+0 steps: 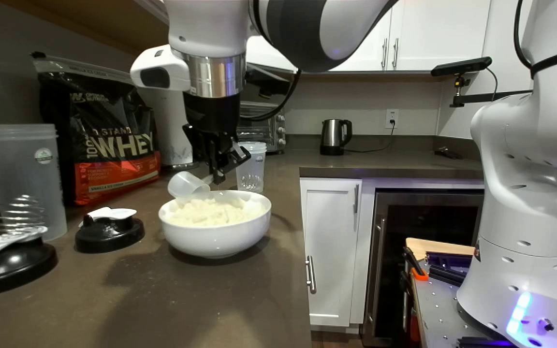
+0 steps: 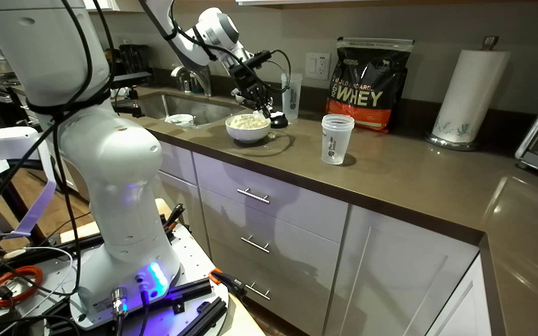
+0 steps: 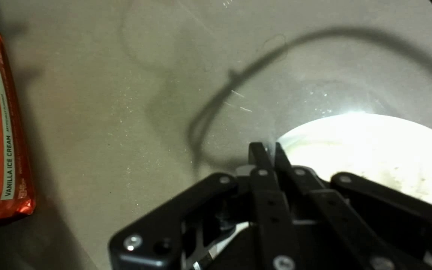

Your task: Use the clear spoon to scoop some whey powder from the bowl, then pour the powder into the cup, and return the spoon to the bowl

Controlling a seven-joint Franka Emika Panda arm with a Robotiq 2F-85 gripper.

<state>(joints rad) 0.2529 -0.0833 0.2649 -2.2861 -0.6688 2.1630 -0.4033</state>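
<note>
Left of centre in an exterior view, the fingers (image 1: 218, 175) pinch the clear plastic scoop (image 1: 186, 185) by its handle near the white bowl's (image 1: 214, 240) rim, presumably to stay out of the whey powder (image 1: 214, 212).

Clear spoon (image 1: 187, 185) tilts by the bowl (image 1: 216, 240) of powder (image 1: 216, 212), cup (image 2: 336, 140) upright.

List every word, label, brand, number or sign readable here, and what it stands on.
"WHEY": black bag
"100%": black bag
"STAND", partial: black bag
"OPTIMUM NUTRITION": black bag
"VANILLA ICE CREAM": black bag
"24", "PROTEIN": black bag
"SUPPORT & RECOVERY": black bag
Too small or blurred: lettering on cup, shaker tumbler, robot base; remaining print on black bag.
</note>
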